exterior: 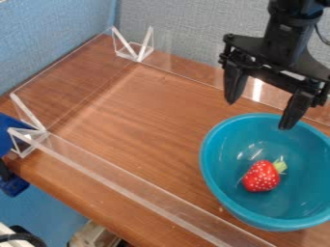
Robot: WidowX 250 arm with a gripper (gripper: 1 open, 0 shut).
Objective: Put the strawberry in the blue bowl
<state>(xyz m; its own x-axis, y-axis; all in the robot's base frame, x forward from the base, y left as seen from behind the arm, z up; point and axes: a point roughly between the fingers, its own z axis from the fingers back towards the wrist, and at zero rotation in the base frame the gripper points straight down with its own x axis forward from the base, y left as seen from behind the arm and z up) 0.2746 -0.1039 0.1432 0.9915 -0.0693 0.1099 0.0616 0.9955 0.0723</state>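
The strawberry point(263, 176), small and bright red with a green leafy top, lies inside the blue bowl point(225, 155) at the right of the wooden table. The bowl is large, round and glossy teal. My gripper point(265, 101) hangs above the bowl's far rim, its two black fingers spread wide apart. Nothing is between the fingers. It stands clear above the strawberry, not touching it or the bowl.
A low clear acrylic wall point(91, 166) runs along the front and left of the table, with white corner brackets point(133, 43) at the back and at the left point(26, 135). Blue panels stand behind. Bare wood point(129, 111) fills the left and middle.
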